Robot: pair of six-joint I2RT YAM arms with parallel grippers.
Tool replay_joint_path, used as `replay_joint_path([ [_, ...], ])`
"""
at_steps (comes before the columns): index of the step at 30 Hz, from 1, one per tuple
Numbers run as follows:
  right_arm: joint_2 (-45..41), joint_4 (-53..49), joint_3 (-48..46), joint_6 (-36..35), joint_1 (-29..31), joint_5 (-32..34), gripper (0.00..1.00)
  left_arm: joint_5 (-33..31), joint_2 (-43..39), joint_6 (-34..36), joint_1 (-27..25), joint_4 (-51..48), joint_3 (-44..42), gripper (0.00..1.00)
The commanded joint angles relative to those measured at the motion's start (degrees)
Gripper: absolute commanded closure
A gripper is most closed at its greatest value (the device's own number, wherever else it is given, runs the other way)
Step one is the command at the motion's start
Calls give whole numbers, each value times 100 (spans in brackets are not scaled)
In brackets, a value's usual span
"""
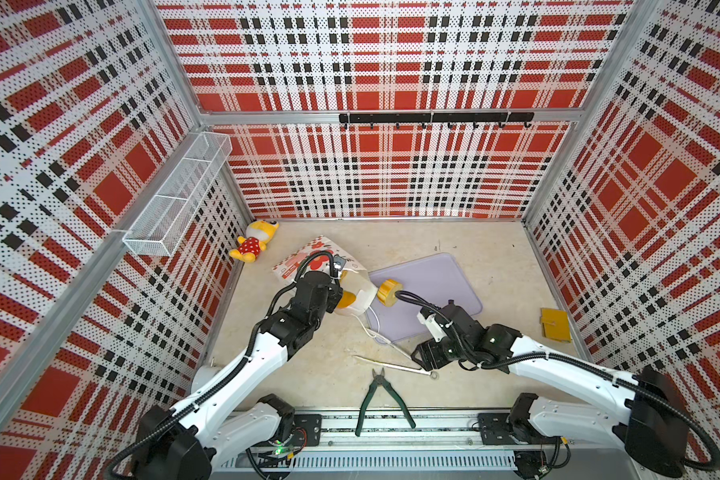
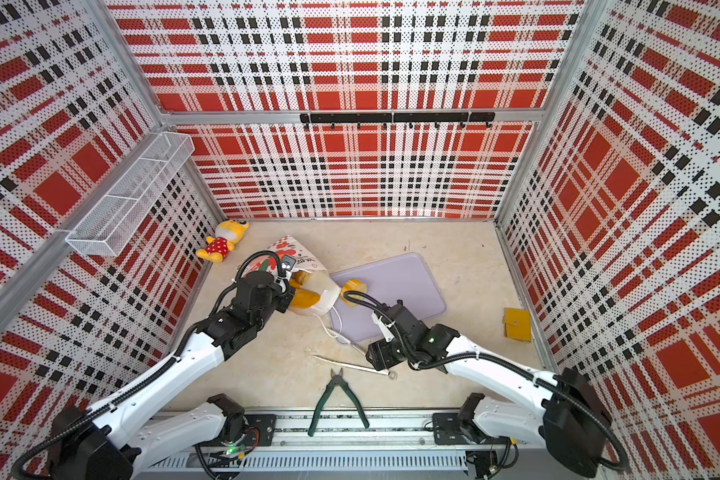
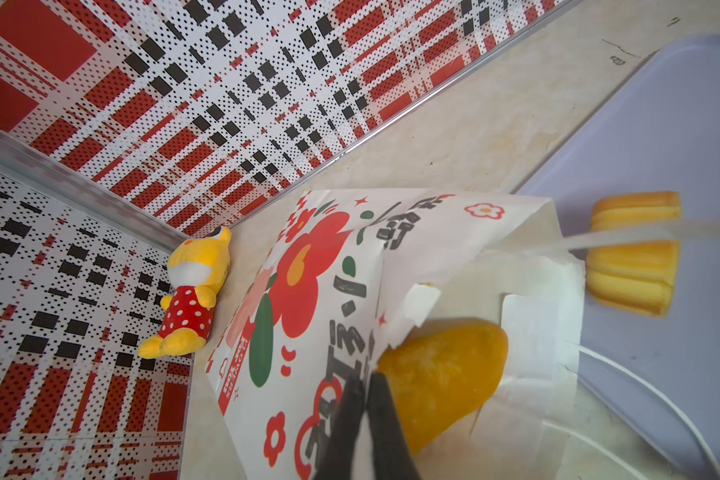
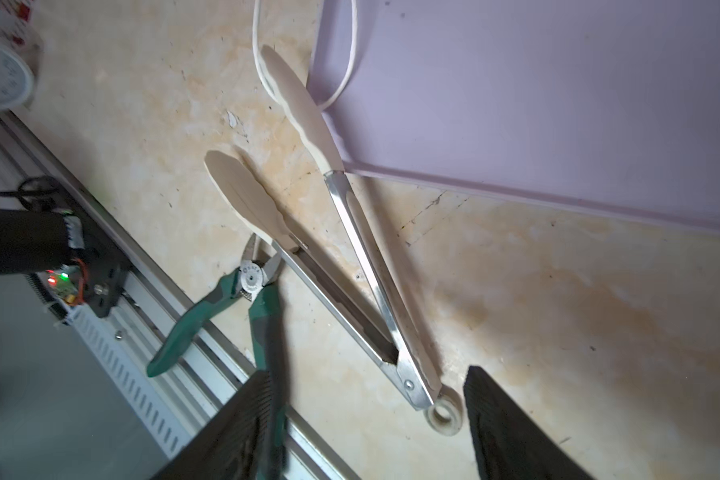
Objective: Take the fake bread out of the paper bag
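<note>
Two breads show. The left gripper (image 3: 366,419) is clamped on the rim of the paper bag (image 3: 308,291); a loaf (image 3: 441,374) lies in its mouth, perhaps others deeper. Likely light, squashy: grip mid-body. A fluted cake (image 3: 632,282) rests on the tray (image 3: 682,124). The right gripper (image 4: 366,374) gapes above tongs (image 4: 366,266).

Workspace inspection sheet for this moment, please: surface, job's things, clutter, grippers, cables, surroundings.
Surface: beige table, stained.
Job's things: paper bag lying on its side; long loaf in its mouth; fluted cake on lilac tray.
Clutter: plush doll, tongs, green cutters, yellow card.
Grippers: left gripper shut on the bag's edge; right gripper open, empty, over the tongs.
Cables: black hoses on both arms; bag's cord handle across the tray's edge.
Surroundings: plaid walls, wire basket, hook rail.
</note>
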Motion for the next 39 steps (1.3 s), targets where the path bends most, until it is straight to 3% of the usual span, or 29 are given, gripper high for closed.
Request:
replay_joint_path([
  [1, 154, 479, 160, -798, 132, 368, 25, -186, -36, -74, -32, 21, -46, 100],
  [11, 1488, 674, 620, -1651, 163, 90, 37, -187, -57, -61, -50, -7, -42, 100],
  [20, 2104, 914, 641, -1653, 302, 162, 54, -196, -40, -48, -49, 0, -51, 100],
  [25, 2488, 818, 750, -1453, 391, 303, 71, -222, -66, -51, -50, -13, -95, 100],
  [31, 2217, 472, 893, -1419, 384, 356, 100, -244, -132, -52, -50, -56, -95, 100],
  [39, 764, 72, 514, -1358, 385, 346, 100, -225, -176, -44, -56, -63, -77, 100],
])
